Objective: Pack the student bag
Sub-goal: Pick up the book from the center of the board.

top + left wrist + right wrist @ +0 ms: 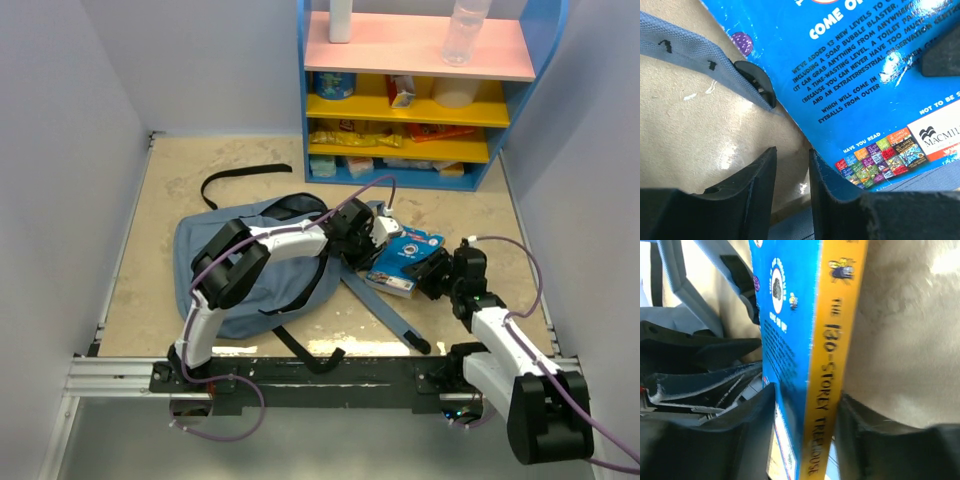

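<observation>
Right fingers (751,440) are closing on book (790,340) (arm (497,338) low, reaching inward); left fingers (740,196) apart.

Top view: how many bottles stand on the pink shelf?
2 on the pink shelf: a white bottle at the left, a clear bottle at the right; the frame crops both tops.

Top external: high, behind arm bases (190,372), faces down and far over whole table (170,180) to shelf (400,45). Left wrist: very near blue book (865,75) back cover. Right wrist: very near its yellow spine (832,365). All three share blue book.
</observation>
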`<state>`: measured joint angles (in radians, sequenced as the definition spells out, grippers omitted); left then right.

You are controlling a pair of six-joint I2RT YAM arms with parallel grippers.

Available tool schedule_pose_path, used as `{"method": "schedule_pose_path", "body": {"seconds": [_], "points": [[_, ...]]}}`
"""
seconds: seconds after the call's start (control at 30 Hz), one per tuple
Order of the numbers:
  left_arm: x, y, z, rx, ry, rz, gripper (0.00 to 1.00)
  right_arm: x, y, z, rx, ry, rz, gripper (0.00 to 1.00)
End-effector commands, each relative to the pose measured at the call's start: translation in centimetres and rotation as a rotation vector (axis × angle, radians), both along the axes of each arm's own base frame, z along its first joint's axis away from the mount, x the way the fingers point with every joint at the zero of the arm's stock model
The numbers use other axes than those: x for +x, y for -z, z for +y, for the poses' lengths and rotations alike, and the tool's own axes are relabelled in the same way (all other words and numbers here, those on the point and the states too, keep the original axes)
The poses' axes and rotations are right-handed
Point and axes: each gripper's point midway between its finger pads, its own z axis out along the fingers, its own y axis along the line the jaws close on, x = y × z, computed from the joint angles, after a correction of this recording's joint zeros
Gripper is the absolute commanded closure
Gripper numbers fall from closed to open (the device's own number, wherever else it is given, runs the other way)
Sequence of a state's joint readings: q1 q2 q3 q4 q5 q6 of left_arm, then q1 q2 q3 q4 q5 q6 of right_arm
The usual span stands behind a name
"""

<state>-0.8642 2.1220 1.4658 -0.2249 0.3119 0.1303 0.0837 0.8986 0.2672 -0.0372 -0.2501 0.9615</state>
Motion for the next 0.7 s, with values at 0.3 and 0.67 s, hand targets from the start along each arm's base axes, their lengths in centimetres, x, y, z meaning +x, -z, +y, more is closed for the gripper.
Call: {"method": "schedule_pose_path", "body": {"seconds": [0.3, 0.67], "points": [[-0.5, -15.1, 0.9, -0.085, 0.010, -0.100, 0.37, 2.8, -5.6, -0.2, -0.035, -0.006, -0.217, 1.00], [-3.4, -21.7, 11.6, 0.073, -0.053, -0.278, 0.00, 3.2, -8.5, -0.5, -0.085, -0.033, -0.296, 1.00]]}}
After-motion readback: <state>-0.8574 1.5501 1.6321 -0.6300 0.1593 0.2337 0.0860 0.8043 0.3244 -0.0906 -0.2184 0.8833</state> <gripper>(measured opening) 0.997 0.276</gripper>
